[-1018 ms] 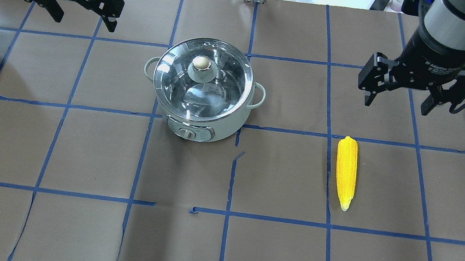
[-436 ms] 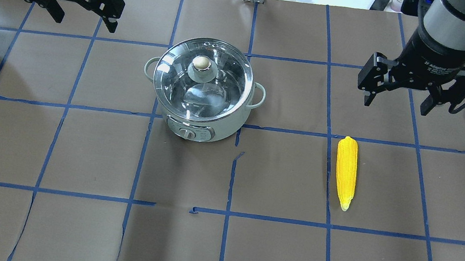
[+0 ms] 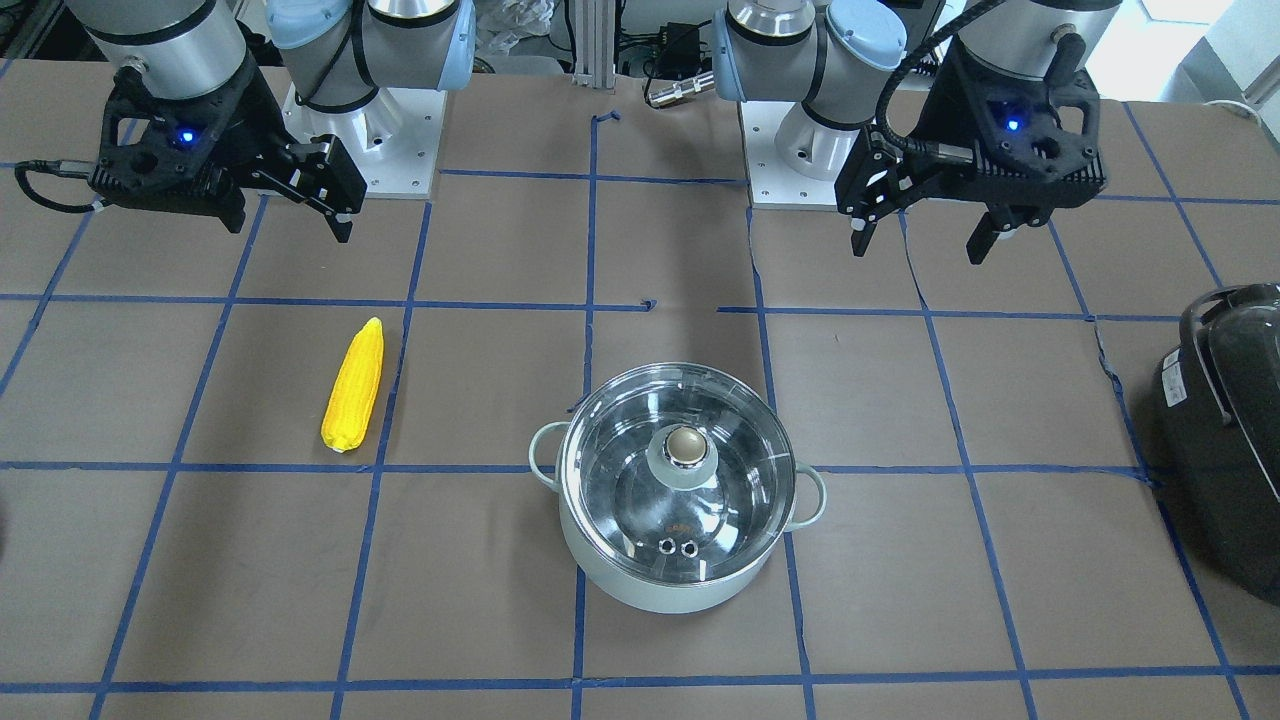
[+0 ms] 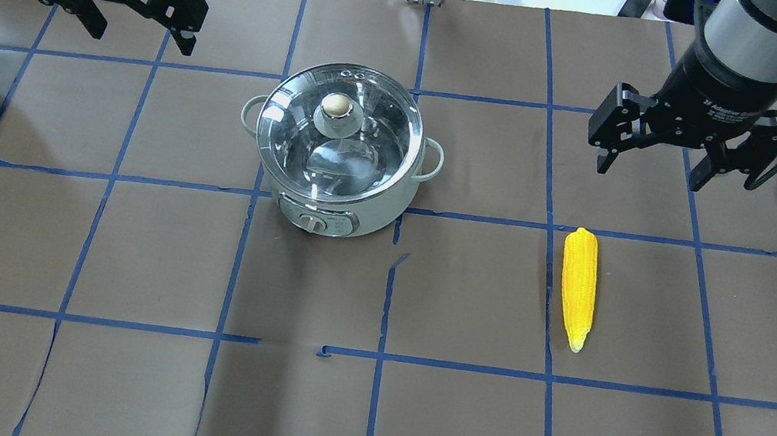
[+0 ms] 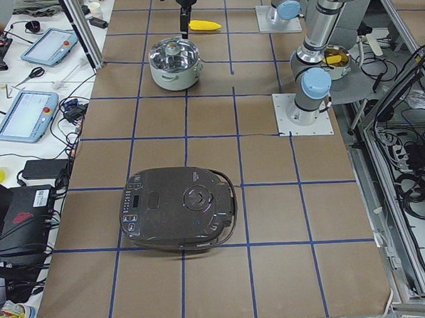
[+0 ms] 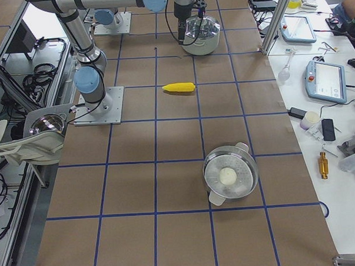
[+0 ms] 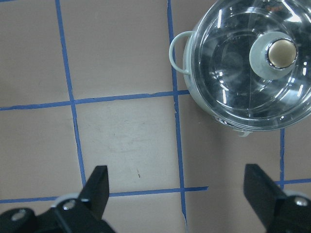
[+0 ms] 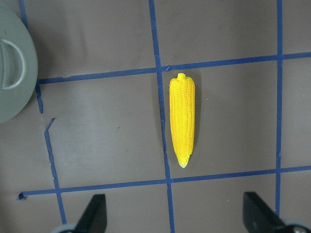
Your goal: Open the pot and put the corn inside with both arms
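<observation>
Near the middle of the worktop, toward the edge far from the robot, you have the pot (image 4: 326,217) standing upright with its glass lid (image 4: 366,160) seated on it and the knob (image 4: 333,106) free of any grip. Toward the right end lies the corn (image 4: 576,287), flat on the brown paper and well apart from the pot, its pointed tip toward the robot's edge.

Your left gripper (image 4: 140,39) hangs above the paper toward the left end, off to the pot's side, with its fingers spread wide and nothing between them. Your right gripper (image 4: 648,176) hangs between the corn's blunt end and the far edge, also spread wide and empty.

So, as far as you can judge, none of the task is done yet. The lid has to come off, the corn has to be picked up, and it has to go into the pot. By position, the left arm looks the likelier one for the knob and the right for the corn.
</observation>
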{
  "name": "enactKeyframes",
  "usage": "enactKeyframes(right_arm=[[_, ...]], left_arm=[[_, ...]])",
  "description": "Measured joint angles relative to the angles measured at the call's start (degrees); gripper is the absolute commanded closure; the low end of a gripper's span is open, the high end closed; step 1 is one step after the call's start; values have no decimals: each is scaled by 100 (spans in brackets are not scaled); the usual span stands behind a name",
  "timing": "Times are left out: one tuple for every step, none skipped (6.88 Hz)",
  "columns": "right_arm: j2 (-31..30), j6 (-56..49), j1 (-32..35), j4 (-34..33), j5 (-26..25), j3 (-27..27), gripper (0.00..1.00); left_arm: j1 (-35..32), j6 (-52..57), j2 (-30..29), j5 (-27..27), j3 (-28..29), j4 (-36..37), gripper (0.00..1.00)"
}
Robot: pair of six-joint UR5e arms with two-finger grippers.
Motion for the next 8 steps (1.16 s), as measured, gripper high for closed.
enactKeyframes(right_arm=[[1,14,0,0,35,2,0],[2,36,0,0,43,3,0],[0,50,0,0,40,4,0],[-4,59,0,0,33,7,0],[-6,64,0,0,27,13,0],[1,67,-1,-4,15,20,0],[26,70,-13,-28,-13,29,0],[61,53,-26,-61,-39,50,0]], left_arm=[[0,10,-1,0,-1,0,0],[0,20,-4,0,-5,0,0],[1,27,-4,0,-6,2,0],[5,28,-10,2,2,8,0],[6,26,-5,8,0,14,0],[1,10,-4,16,-14,24,0],[-5,-46,-64,14,-25,148,0],[-50,-140,-169,3,-15,354,0]])
